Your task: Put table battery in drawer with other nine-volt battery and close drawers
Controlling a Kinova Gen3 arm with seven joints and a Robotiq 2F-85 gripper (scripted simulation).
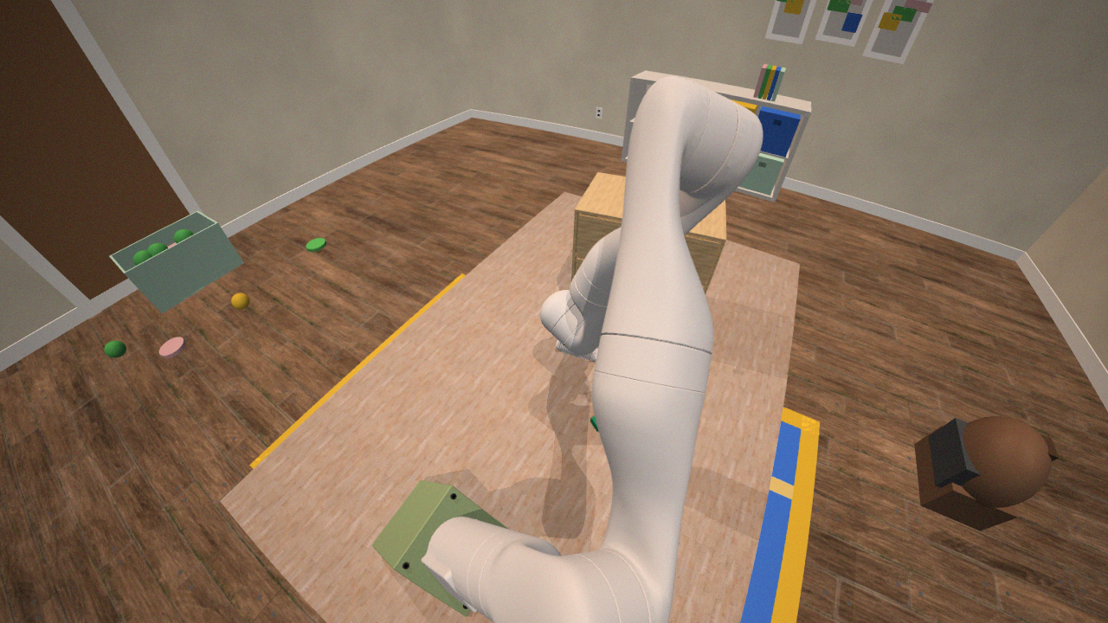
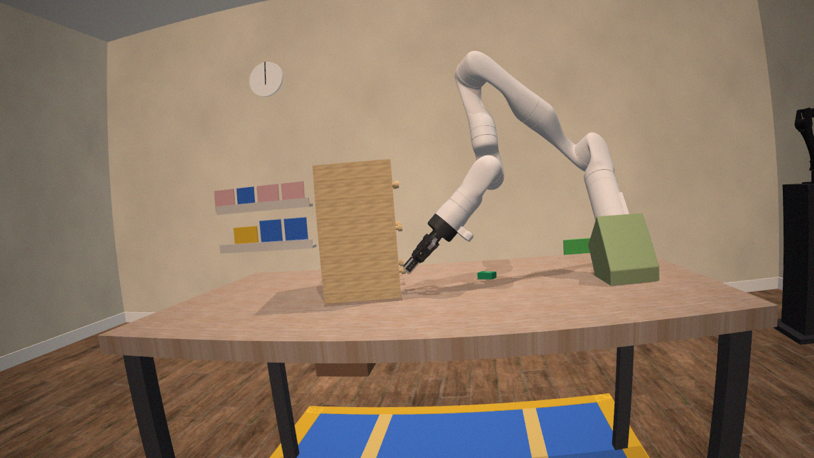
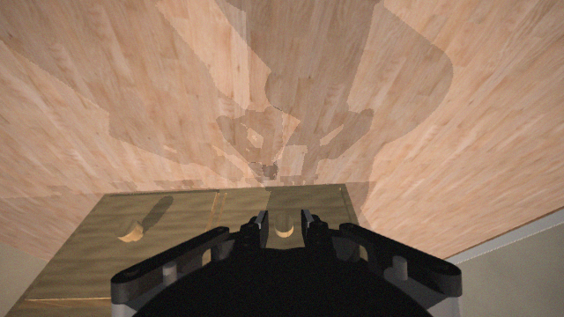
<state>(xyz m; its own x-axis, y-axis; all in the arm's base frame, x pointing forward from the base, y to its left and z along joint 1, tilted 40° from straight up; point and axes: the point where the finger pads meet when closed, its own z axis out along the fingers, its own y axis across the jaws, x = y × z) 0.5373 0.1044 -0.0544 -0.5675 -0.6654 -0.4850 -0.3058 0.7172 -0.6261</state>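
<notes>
End effector (image 3: 284, 220) part-closed, grasping nothing; bottom knob (image 3: 284, 230) sits between fingers, dead ahead. You close, then pull straight back.

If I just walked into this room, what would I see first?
A big white robot arm bends over the table from its green base. Its black gripper reaches down to the lowest knob on the tall wooden chest, fingers on either side of the knob but not squeezing it. A small green battery lies on the table between the chest and the base.
</notes>
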